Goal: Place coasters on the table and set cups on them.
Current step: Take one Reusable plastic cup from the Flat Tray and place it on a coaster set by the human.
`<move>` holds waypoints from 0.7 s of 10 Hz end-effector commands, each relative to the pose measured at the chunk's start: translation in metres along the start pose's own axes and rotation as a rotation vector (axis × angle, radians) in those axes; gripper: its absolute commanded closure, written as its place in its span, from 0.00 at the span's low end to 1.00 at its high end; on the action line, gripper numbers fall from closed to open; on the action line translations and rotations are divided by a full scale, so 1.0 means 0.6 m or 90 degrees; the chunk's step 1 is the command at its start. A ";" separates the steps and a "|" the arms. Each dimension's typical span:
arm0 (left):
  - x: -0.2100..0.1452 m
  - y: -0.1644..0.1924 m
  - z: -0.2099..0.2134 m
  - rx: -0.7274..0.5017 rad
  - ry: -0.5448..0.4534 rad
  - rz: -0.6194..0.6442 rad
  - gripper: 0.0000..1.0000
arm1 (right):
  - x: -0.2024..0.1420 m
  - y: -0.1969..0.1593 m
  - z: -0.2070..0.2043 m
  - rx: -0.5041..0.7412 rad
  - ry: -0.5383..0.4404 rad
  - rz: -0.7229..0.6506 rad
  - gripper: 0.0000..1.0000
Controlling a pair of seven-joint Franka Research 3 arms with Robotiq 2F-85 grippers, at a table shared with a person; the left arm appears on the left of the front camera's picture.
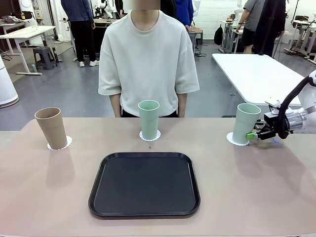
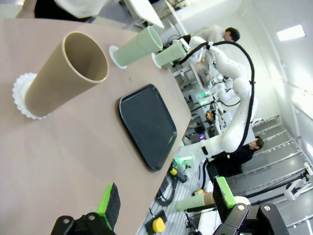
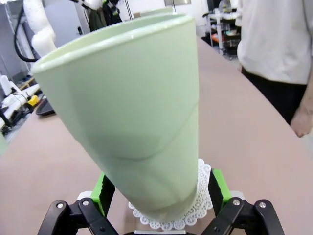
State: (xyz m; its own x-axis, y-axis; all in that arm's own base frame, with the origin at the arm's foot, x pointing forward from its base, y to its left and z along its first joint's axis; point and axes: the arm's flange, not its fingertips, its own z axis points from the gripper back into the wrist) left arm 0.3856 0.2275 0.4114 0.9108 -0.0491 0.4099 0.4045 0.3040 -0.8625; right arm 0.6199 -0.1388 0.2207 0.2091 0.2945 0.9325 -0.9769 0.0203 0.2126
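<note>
All three cups stand on doily coasters along the far half of the tabletop [image 1: 44, 197]: the tan-brown cup [image 1: 51, 127] on its coaster [image 1: 59, 143] at far left, a mint green cup [image 1: 148, 119] on the middle coaster [image 1: 149, 136] in front of the person [image 1: 148, 59], and a second mint green cup [image 1: 245, 123] on the right coaster [image 1: 236, 139]. A black tray [image 1: 144, 184] lies empty near the middle.

The right hand [image 1: 255, 134] sits low at the base of the right-hand cup, its green-padded fingers [image 3: 217, 183] spread wide on either side of the cup, just beside it, with a gap visible at the pads. The cup's base rests inside the lacy edge, roughly centred.

The step in hand looks like the release and retreat from this last cup. To do it well, the hand should back straight away to the right along its own finger line, keeping level and just clear of the tabletop, so neither pad brushes the cup wall or drags the paper coaster. Any sideways swing or early lift risks tipping a tall, narrow-based tumbler.

The left hand [image 2: 164, 208] hangs near the left side of the tabletop, its jaws wide and holding nothing, well apart from the tan-brown cup. It needs no move.
</note>
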 end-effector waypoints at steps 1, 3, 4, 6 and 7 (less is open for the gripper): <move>0.000 -0.002 0.004 0.001 0.003 -0.001 0.00 | 0.000 -0.012 0.014 0.002 0.033 -0.024 0.00; 0.000 -0.002 0.004 0.001 0.003 -0.001 0.00 | -0.002 -0.010 0.028 -0.010 0.049 -0.040 0.00; 0.000 -0.002 0.004 0.001 0.003 -0.001 0.00 | -0.001 -0.008 0.040 -0.022 0.063 -0.049 0.00; 0.000 -0.002 0.004 0.001 0.003 -0.001 0.00 | 0.014 0.008 0.072 -0.047 0.109 -0.078 0.00; 0.000 -0.002 0.004 0.001 0.003 -0.001 0.00 | 0.032 0.023 0.092 -0.054 0.145 -0.102 0.00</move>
State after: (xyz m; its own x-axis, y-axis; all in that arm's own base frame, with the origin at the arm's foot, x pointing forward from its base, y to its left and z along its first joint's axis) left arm 0.3856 0.2275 0.4114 0.9108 -0.0491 0.4099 0.4045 0.3040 -0.8625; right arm 0.6180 -0.1849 0.2380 0.3082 0.4283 0.8495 -0.9513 0.1323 0.2784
